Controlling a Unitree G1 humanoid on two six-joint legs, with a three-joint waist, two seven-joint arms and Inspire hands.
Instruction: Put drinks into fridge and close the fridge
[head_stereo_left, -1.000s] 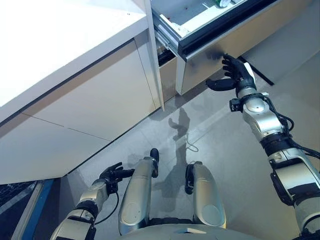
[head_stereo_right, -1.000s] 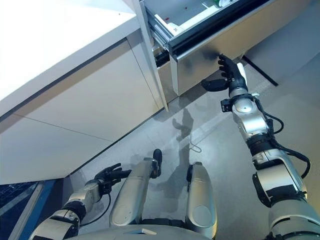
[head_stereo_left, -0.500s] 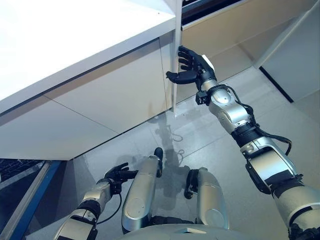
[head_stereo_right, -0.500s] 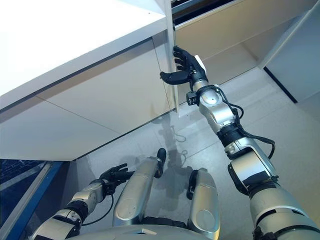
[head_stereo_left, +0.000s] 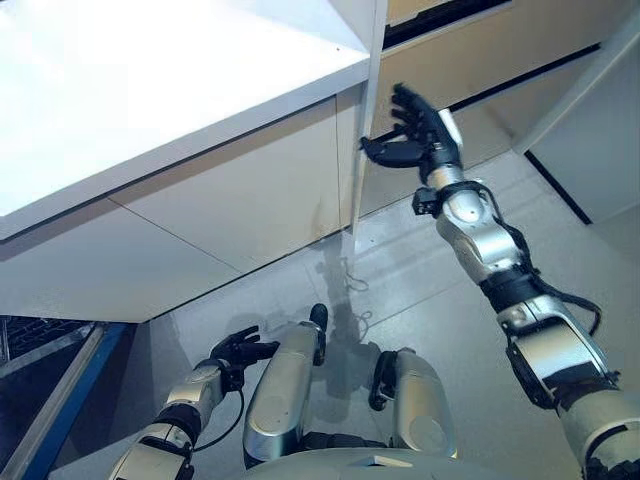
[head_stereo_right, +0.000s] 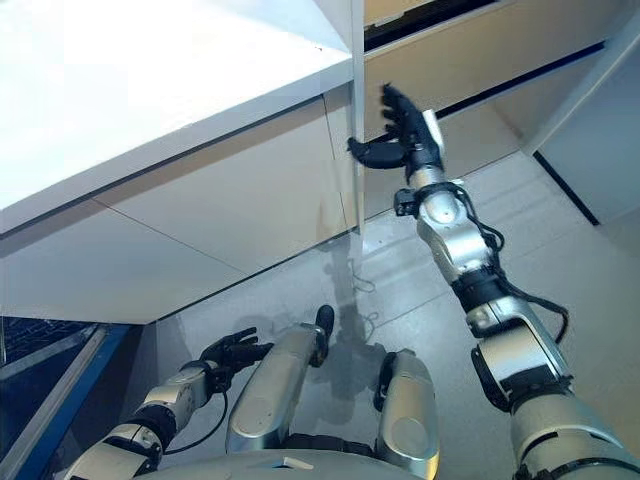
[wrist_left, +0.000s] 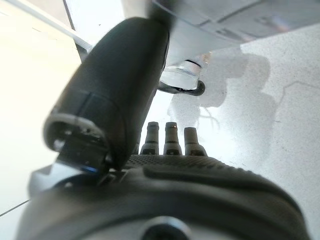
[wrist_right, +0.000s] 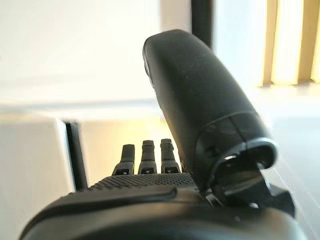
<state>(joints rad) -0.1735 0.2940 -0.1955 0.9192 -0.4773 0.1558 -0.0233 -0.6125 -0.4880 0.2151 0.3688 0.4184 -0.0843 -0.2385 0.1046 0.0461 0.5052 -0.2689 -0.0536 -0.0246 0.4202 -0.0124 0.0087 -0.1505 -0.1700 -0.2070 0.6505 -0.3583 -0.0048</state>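
fridge drawer front (head_stereo_left: 480, 50) pushed nearly flush, right hand (head_stereo_left: 420, 135) spread flat beside it; left hand (head_stereo_left: 238, 350) relaxed, low, idle.

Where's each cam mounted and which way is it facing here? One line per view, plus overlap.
Left eye view: on head, looking down at white counter, cabinet fronts and floor; right robot hand raised open, left robot hand low.
Right eye view: same scene, slightly offset.
Left wrist view: along the left robot hand to floor.
Right wrist view: along the right robot hand toward cabinet fronts.
Shared: both eyes show both hands; no drinks visible.
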